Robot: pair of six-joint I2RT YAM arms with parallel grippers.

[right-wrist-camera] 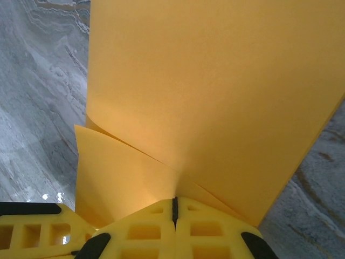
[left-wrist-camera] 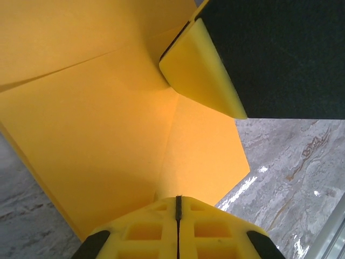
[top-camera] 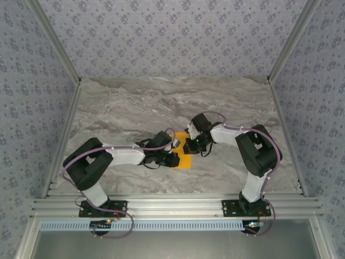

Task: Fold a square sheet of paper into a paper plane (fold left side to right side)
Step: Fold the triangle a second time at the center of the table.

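Here left fingers [left-wrist-camera: 141,233] and right fingers [right-wrist-camera: 211,229] each pinch the square sheet of paper [top-camera: 185,161].

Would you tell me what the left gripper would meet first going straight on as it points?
Probably the table top, just under the creased orange-yellow paper sheet that the left gripper pinches; depth is unclear.

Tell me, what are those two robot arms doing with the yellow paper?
Two robot arms are folding a sheet of paper in the middle of the marble table. The left hand and the right hand are each pinched shut on the orange-yellow paper. The paper is bent and creased, with part curling up, but it is not a plane yet.
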